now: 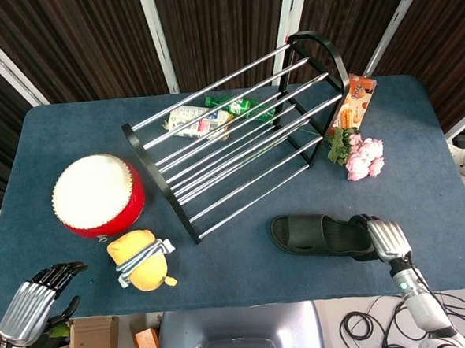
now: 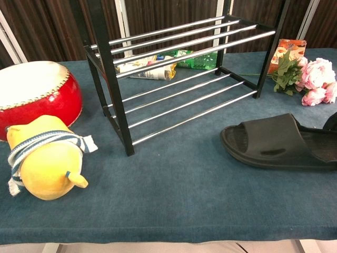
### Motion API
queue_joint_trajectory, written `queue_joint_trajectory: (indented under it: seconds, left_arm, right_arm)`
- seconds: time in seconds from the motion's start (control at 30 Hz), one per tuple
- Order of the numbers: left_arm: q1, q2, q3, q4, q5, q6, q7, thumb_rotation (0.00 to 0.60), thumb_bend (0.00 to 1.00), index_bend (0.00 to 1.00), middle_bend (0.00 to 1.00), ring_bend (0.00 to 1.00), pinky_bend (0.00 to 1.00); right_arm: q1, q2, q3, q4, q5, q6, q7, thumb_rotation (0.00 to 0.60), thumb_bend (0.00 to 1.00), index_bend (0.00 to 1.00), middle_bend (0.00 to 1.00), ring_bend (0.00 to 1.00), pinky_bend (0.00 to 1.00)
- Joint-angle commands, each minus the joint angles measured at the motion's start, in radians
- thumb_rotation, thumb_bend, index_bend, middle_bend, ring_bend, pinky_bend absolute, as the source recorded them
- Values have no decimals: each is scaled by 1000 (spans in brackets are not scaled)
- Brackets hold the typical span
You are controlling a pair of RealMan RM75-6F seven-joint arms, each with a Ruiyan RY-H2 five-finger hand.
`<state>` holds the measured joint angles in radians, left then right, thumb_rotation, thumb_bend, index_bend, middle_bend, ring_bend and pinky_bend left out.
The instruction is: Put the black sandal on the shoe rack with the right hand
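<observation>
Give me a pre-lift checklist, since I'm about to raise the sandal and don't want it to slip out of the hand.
1. Right hand at the heel end of the black sandal: ok.
2. Fingers firmly closed on the heel: cannot tell, the contact is hidden in the head view and cut off in the chest view.
3. Sandal lying flat on the table: ok.
4. Shoe rack bars free of objects: ok.
5. Pink flowers apart from the sandal: ok.
6. Left hand away, at the table's near left corner: ok.

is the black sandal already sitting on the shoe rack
No, the sandal lies on the table in front of the rack, with the right hand at its heel.
</observation>
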<state>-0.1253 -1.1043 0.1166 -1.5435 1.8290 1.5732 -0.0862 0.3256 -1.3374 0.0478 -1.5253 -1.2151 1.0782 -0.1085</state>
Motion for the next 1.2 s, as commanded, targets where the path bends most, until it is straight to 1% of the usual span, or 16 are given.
queue_joint_trajectory:
  seconds: [0.03, 0.17, 0.33, 0.37, 0.4, 0.6, 0.7, 0.77, 0.8, 0.83, 0.9, 1.2]
  left_arm:
    - [-1, -1, 1, -2, 1, -5, 5, 600, 398, 267, 262, 258, 419]
    - [-3, -1, 3, -4, 1, -13, 10, 600, 398, 267, 263, 258, 420]
    - [-4, 0, 4, -7, 1, -16, 10, 600, 398, 267, 263, 258, 421]
    - [-4, 0, 4, -7, 1, -16, 10, 600, 398, 267, 263, 258, 421]
    - [-4, 1, 4, -8, 1, -17, 11, 600, 398, 267, 263, 258, 421]
    - [-5, 2, 5, -9, 1, -20, 11, 600, 398, 267, 263, 258, 421]
    - [-5, 2, 5, -9, 1, -20, 11, 600, 398, 267, 263, 258, 422]
    - [-5, 3, 5, -10, 0, -21, 11, 600, 397, 267, 263, 258, 422]
    - [-5, 3, 5, -10, -1, -20, 10, 600, 398, 267, 263, 258, 422]
    - [-4, 5, 4, -11, -4, -18, 8, 600, 398, 267, 262, 258, 422]
    - [-3, 7, 4, -11, -5, -17, 5, 600, 399, 267, 262, 258, 422]
    - [-2, 11, 4, -11, -4, -14, -3, 600, 398, 268, 262, 258, 423]
  right_arm:
    - [-12, -12, 11, -29, -17, 38, 4, 600, 347, 660, 548, 643, 797]
    - [-17, -48, 37, -48, -23, 85, 6, 600, 347, 660, 548, 644, 797]
    - [-6, -116, 94, -35, 7, 126, 0, 600, 348, 660, 548, 644, 797]
    - [1, -138, 113, -24, 21, 132, -6, 600, 348, 660, 548, 644, 797]
    - [13, -166, 137, -10, 43, 134, -12, 600, 348, 660, 548, 644, 797]
    - [75, -298, 241, 84, 145, 141, -46, 600, 351, 660, 548, 644, 797]
    - [81, -309, 249, 94, 152, 141, -49, 600, 352, 660, 548, 644, 797]
    - [100, -340, 275, 116, 174, 136, -49, 600, 351, 659, 548, 644, 797]
    - [117, -367, 295, 138, 192, 133, -52, 600, 352, 658, 548, 644, 797]
    - [149, -406, 327, 165, 221, 118, -57, 600, 351, 658, 548, 644, 797]
    - [187, -451, 361, 211, 262, 110, -84, 600, 352, 656, 548, 644, 797]
    - [304, -567, 457, 360, 328, 105, -119, 600, 351, 653, 549, 644, 797]
